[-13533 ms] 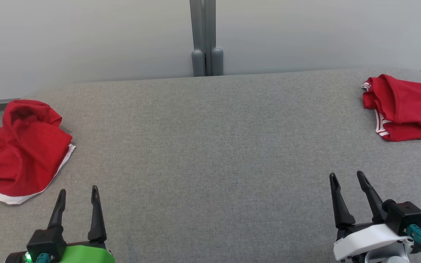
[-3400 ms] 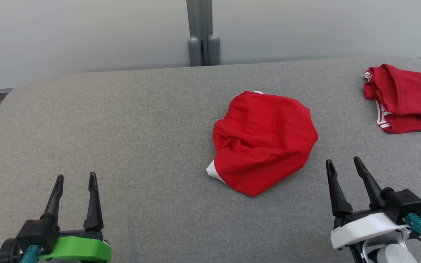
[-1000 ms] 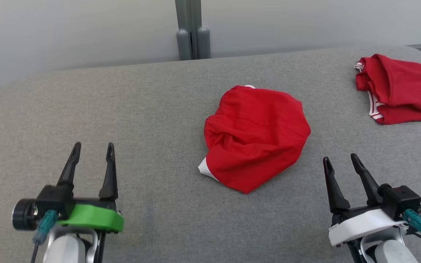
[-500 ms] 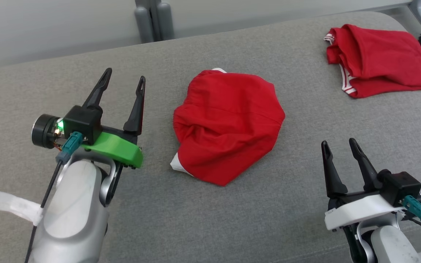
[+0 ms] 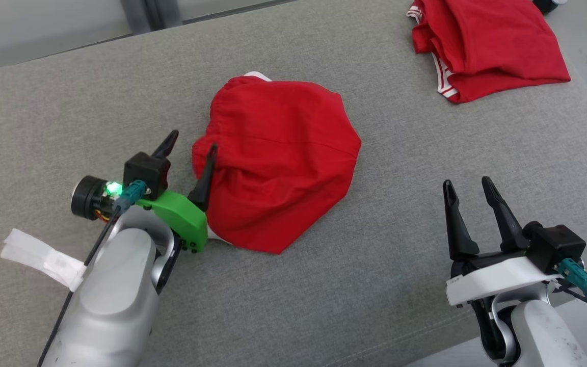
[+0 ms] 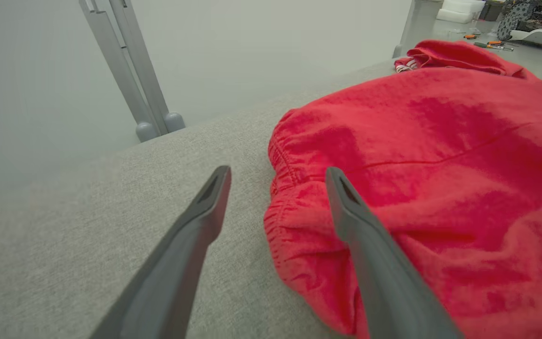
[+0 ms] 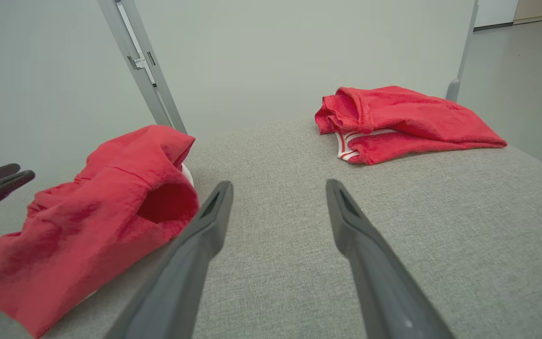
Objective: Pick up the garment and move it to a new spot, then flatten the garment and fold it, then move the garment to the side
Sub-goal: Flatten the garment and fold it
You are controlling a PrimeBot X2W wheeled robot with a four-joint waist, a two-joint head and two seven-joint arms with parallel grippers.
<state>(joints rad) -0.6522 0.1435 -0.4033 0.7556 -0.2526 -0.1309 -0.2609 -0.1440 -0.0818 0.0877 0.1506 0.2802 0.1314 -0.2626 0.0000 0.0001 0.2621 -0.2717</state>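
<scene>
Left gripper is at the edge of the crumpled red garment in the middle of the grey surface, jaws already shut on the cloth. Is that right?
Not quite. The left gripper is at the edge of the red garment, but its jaws stand open, one finger over the cloth and the other over the grey surface. Nothing is gripped yet. The left wrist view shows it.
</scene>
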